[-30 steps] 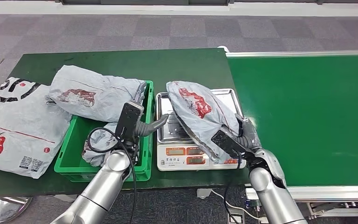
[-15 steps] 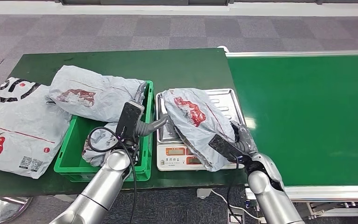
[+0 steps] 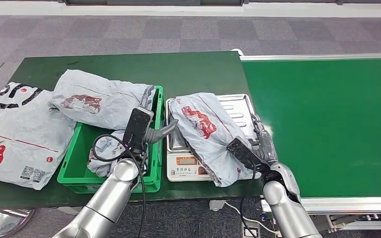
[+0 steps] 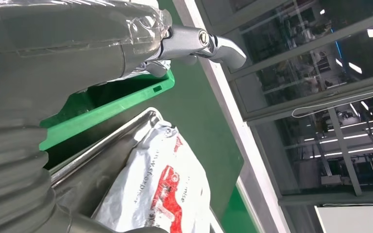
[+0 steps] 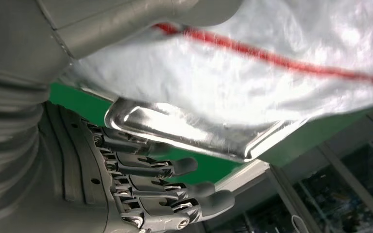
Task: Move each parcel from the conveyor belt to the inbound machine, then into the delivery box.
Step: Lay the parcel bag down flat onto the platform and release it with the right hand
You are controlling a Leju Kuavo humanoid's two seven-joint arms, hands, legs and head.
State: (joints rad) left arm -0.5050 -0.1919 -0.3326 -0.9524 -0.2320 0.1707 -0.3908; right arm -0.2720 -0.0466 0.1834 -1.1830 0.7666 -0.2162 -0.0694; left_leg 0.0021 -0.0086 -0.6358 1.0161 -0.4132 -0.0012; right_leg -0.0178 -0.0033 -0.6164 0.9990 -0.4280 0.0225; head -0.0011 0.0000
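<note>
Head view: a grey parcel (image 3: 206, 134) with red print lies across the steel pan of the scale (image 3: 238, 106), which stands on the dark green table (image 3: 129, 67) between the green bin (image 3: 79, 171) and the conveyor belt (image 3: 327, 124). The parcel's near end hangs over the scale's front and covers part of its display. The right hand (image 3: 264, 144) is at the parcel's right edge, beside the pan's right rim; its thumb lies along the parcel, the fingers are beside the pan. The left hand (image 3: 158, 133) is over the bin's right wall, its thumb reaching toward the parcel's left end; I cannot tell whether it touches. A second parcel (image 3: 99, 101) lies tilted over the bin's far-left corner, a third (image 3: 106, 151) is crumpled inside the bin, and a large flat bag (image 3: 17, 134) lies on the table left of the bin.

Left wrist view: the left hand (image 4: 77, 53) is spread with nothing in it, one metal-tipped finger over the bin's wall (image 4: 121, 99). The parcel (image 4: 160, 189) lies on the pan.

Right wrist view: the right hand's fingers (image 5: 175, 182) stretch out beside and under the pan's rim (image 5: 175, 126), apart from each other and grasping nothing, while the thumb rests against the parcel (image 5: 252, 77) on the pan.
</note>
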